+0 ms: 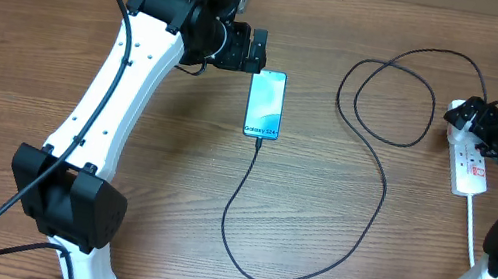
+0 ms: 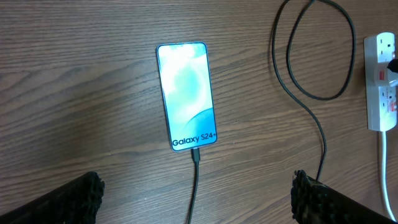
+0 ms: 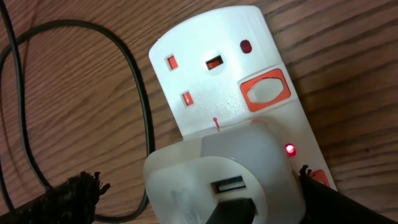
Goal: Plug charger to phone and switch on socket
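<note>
Charger [image 2: 195, 155] plugged into phone [image 2: 186, 93]; socket [image 3: 202, 84] lamp [image 3: 289, 149] glowing red

A white adapter [image 3: 217, 180] sits in the socket [image 3: 217, 68], red light [image 3: 290, 149] lit.

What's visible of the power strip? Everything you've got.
The power strip is white glossy plastic, oblong, lying flat on the wooden table. One three-pin outlet is empty, red-orange behind its slots; its white switch sits in an orange frame, lamp dark. The next outlet holds a white adapter with a black plug in it; a red light glows beside it. A thick white cord leaves one end.
</note>
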You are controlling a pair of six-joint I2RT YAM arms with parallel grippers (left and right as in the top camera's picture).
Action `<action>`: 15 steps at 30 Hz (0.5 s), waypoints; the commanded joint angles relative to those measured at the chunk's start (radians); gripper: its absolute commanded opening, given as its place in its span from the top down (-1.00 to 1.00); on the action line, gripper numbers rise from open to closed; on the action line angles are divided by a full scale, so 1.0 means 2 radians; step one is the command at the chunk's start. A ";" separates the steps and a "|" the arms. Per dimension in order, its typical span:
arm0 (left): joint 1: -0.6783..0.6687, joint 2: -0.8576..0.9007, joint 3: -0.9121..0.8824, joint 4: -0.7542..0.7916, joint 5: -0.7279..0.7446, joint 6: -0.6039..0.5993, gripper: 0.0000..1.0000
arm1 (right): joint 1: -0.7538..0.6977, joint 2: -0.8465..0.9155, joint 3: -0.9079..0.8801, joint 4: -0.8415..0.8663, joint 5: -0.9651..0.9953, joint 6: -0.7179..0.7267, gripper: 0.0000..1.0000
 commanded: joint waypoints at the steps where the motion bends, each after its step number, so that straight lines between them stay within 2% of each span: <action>1: 0.000 -0.004 0.006 0.000 -0.003 0.009 -0.99 | 0.014 0.024 -0.008 -0.014 -0.016 0.014 -1.00; 15: 0.000 -0.004 0.006 0.000 -0.003 0.009 -1.00 | 0.003 0.018 0.048 -0.052 0.036 0.050 -0.99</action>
